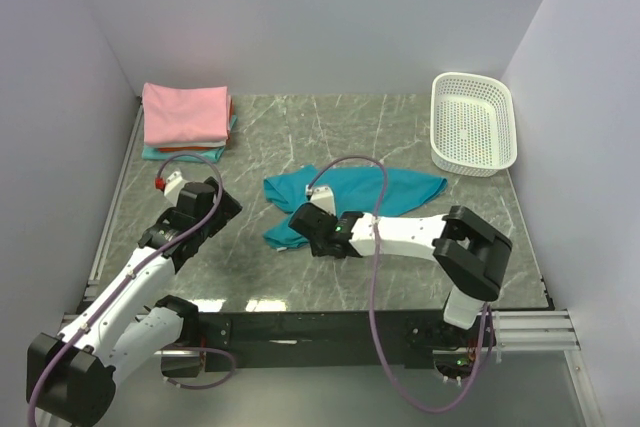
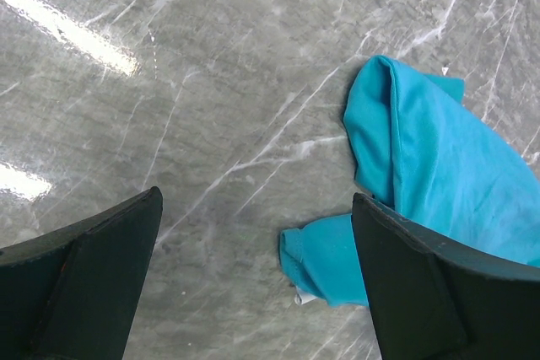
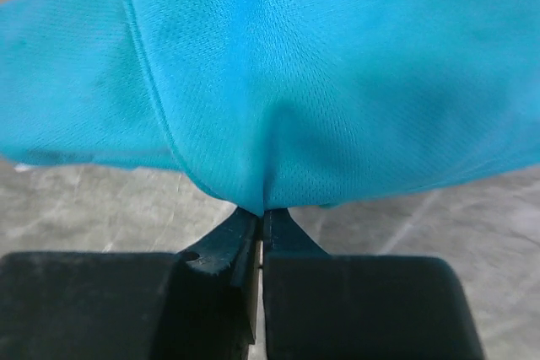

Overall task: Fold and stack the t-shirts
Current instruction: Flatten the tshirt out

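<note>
The teal-blue t-shirt [image 1: 372, 189] lies bunched in the middle of the bench [image 1: 330, 137], not yet folded. The right fingers [image 3: 226, 246] are closed tight on a pinch of its near-left cloth, and the left fingers [image 2: 93, 271] hang wide apart and empty just left of it. The step in hand looks like spreading this shirt flat; next, the left fingers likely need a second edge so both can draw it out before it joins the pink-topped stack [image 1: 185, 117] at far left.

Left tool [image 2: 257, 200] gapes wide; right tool [image 3: 261, 213] pinched closed.
</note>
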You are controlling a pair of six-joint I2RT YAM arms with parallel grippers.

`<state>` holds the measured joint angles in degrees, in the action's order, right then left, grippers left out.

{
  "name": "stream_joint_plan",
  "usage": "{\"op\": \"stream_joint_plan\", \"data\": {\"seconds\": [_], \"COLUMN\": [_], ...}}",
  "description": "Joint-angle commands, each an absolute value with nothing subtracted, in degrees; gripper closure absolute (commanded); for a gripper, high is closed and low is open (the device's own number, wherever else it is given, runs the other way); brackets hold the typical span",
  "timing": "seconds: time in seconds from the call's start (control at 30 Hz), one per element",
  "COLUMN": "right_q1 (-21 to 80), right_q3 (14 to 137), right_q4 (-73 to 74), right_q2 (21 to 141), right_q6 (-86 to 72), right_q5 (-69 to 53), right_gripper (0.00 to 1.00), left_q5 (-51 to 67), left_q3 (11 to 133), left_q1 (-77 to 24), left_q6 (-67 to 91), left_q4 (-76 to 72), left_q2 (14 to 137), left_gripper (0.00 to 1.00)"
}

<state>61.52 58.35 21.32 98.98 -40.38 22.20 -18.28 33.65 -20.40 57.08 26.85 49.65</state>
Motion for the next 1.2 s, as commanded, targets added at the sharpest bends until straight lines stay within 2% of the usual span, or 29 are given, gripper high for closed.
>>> {"op": "stream_joint_plan", "data": {"seconds": [0.0, 0.27, 0.3, 0.73, 1.03, 1.17], "right_q1": [61.70, 58.19, 54.09, 33.42, 26.20, 24.26], "right_q3": [59.24, 57.75, 56.53, 48.26, 47.55, 46.85], "right_q4": [23.81, 28.83, 29.35, 32.87, 34.36, 34.55], "right_q2": [92.65, 81.23, 77.56, 56.62, 54.93, 55.02], "right_q6": [-39.47, -35.69, -34.64, -29.36, -27.25, -26.37], "right_q5": [25.93, 25.85, 24.36, 18.02, 16.17, 14.77], "right_gripper": [1.00, 1.00, 1.00, 1.00, 1.00, 1.00], "left_q5": [-19.42, -18.54, -18.46, -14.24, -3.61, -0.54], "left_q3": [33.66, 34.63, 34.80, 35.24, 39.55, 45.33], "left_q1": [-20.30, -20.30, -20.30, -20.13, -20.13, -20.13], "left_q6": [58.36, 57.92, 57.75, 55.64, 51.95, 50.36], "left_q4": [25.23, 22.94, 22.24, 15.04, 3.79, 1.15], "left_q2": [49.83, 53.35, 53.96, 60.19, 74.50, 81.29], "left_gripper": [0.01, 0.01, 0.01, 0.01, 0.01, 0.00]}}
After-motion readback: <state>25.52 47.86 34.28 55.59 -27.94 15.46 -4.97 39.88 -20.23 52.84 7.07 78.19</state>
